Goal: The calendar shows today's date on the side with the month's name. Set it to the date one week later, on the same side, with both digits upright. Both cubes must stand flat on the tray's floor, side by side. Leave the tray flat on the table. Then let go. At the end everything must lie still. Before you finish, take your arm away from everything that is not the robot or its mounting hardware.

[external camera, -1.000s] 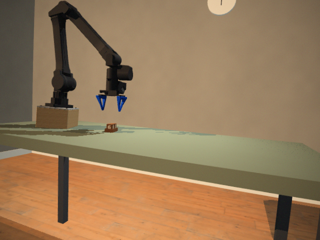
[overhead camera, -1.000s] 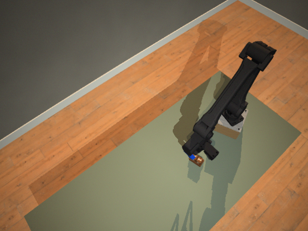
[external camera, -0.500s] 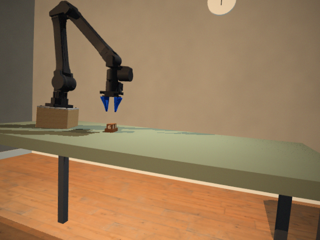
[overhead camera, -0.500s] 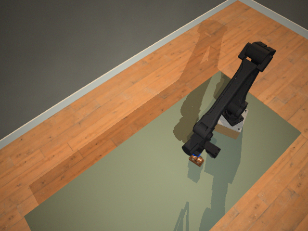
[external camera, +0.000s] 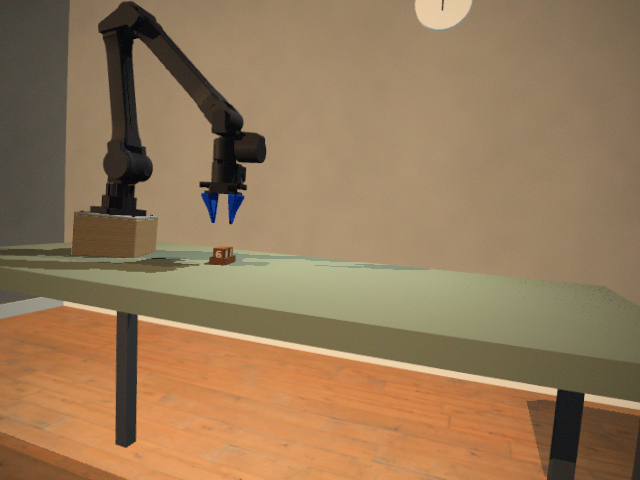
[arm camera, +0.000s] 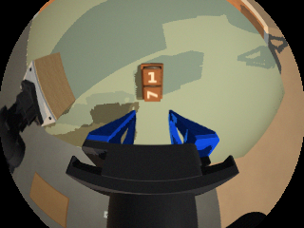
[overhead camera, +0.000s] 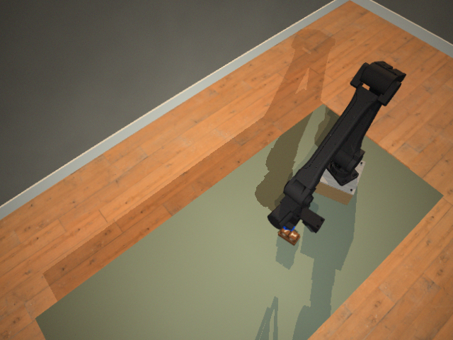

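Hand point(external camera: 222, 221) hung well above the surface point(external camera: 361, 289), blue fingers pointing down, roughly half open, gripping nothing. Poised over the calendar tray point(external camera: 222, 259), clear of it. Tray sat flat on the surface, near the arm's wooden pedestal point(external camera: 113, 235). Two cubes point(arm camera: 152, 85) stood side by side in it, long axis running away from the wrist camera. One read 6 from the exterior side.
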Controlling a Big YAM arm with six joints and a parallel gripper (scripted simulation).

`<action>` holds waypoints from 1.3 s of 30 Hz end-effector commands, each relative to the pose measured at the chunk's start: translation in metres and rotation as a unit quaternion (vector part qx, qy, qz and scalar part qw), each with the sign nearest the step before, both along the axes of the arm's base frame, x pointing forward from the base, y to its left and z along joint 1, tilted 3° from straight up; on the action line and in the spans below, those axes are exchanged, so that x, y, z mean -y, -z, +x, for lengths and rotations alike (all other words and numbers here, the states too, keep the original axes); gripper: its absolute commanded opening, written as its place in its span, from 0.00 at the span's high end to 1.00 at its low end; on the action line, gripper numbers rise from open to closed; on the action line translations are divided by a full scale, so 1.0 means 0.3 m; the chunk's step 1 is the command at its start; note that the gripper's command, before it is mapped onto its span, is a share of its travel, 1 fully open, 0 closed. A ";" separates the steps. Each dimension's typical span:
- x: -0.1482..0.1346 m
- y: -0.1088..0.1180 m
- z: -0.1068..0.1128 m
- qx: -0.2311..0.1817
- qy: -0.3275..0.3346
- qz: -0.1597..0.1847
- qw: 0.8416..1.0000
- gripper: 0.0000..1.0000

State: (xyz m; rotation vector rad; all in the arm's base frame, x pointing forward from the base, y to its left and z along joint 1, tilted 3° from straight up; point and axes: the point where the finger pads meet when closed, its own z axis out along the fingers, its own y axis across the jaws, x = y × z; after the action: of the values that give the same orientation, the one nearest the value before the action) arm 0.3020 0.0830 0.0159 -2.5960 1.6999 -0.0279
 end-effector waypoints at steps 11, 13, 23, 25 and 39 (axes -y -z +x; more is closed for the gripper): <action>-0.023 -0.028 0.036 0.018 -0.009 0.007 1.000 0.54; -0.023 -0.027 0.036 0.017 -0.009 0.007 1.000 0.54; -0.019 0.004 0.024 0.008 -0.009 0.005 1.000 0.54; -0.017 0.013 0.019 0.007 -0.009 0.004 1.000 0.54; -0.011 0.071 0.010 0.003 -0.008 0.003 1.000 0.54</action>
State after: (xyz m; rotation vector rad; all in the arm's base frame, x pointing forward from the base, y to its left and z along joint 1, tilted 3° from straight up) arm 0.3026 0.0832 -0.0012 -2.5964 1.6981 -0.0283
